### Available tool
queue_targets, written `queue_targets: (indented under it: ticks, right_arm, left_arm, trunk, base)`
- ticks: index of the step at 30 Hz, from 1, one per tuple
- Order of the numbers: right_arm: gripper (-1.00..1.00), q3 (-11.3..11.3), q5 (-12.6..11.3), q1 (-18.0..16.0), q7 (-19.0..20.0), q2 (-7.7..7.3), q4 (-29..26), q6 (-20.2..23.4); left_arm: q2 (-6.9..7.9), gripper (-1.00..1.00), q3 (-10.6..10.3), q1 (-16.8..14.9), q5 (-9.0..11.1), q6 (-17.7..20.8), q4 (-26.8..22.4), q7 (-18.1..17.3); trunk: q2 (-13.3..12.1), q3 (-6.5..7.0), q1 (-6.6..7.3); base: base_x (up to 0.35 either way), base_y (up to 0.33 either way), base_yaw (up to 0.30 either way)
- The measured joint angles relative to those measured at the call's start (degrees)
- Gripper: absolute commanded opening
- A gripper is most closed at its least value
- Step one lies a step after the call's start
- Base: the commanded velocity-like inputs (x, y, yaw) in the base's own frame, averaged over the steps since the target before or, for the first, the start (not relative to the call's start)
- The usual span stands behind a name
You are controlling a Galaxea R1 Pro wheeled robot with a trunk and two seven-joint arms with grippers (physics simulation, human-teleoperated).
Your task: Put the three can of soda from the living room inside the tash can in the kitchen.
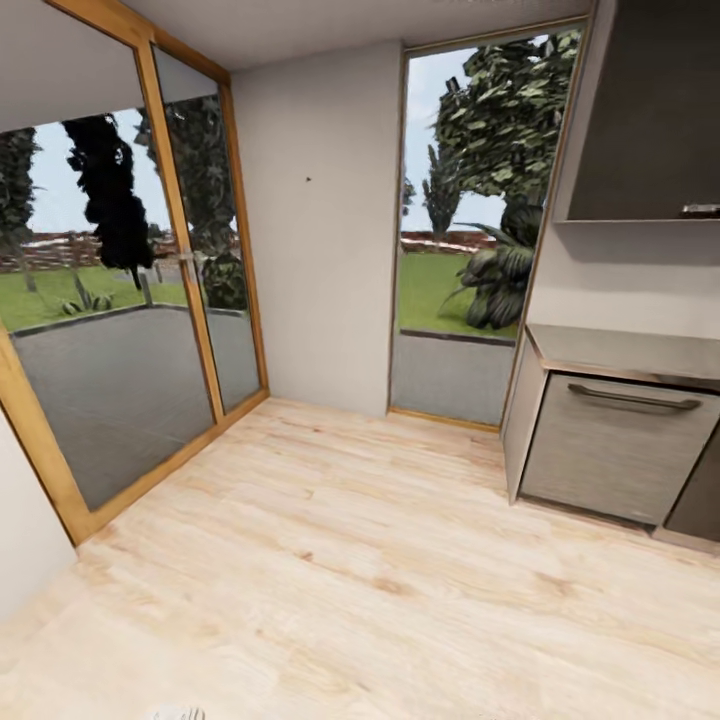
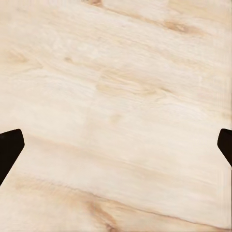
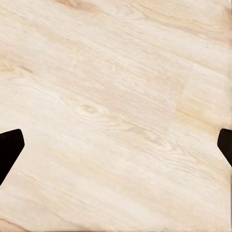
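Observation:
The soda cans and the trash can are out of view. In the left wrist view, my left gripper (image 2: 116, 150) hangs open over light wood plank floor (image 2: 116, 87), its dark fingertips (image 2: 9, 150) far apart with nothing between them. In the right wrist view, my right gripper (image 3: 116, 150) is open in the same way over the plank floor (image 3: 116, 96), dark fingertips (image 3: 9, 147) at either edge and nothing held.
Ahead is a room corner with a pale wall (image 1: 320, 230). Wood-framed glass doors (image 1: 120, 330) stand on the left and a tall window (image 1: 465, 240) on the right. A grey kitchen cabinet with a handled drawer (image 1: 620, 440) stands at the right, under a dark upper unit (image 1: 650, 110). Plank floor (image 1: 330, 560) stretches between them.

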State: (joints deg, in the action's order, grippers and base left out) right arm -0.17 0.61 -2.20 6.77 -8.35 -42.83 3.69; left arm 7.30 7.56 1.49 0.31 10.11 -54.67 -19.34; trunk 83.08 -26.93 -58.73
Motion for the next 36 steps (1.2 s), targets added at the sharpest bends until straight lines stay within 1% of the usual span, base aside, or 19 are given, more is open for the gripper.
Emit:
queue_targets:
  ticks: [36]
  right_arm:
    - [1.00, 0.00, 0.00, 0.00, 0.00, 0.00, 0.03, 0.00]
  left_arm:
    - [0.00, 1.00, 0.00, 0.00, -0.05, -0.02, 0.00, 0.00]
  trunk:
    - [0.00, 0.00, 0.00]
  base:
    - [0.000, 0.000, -0.281]
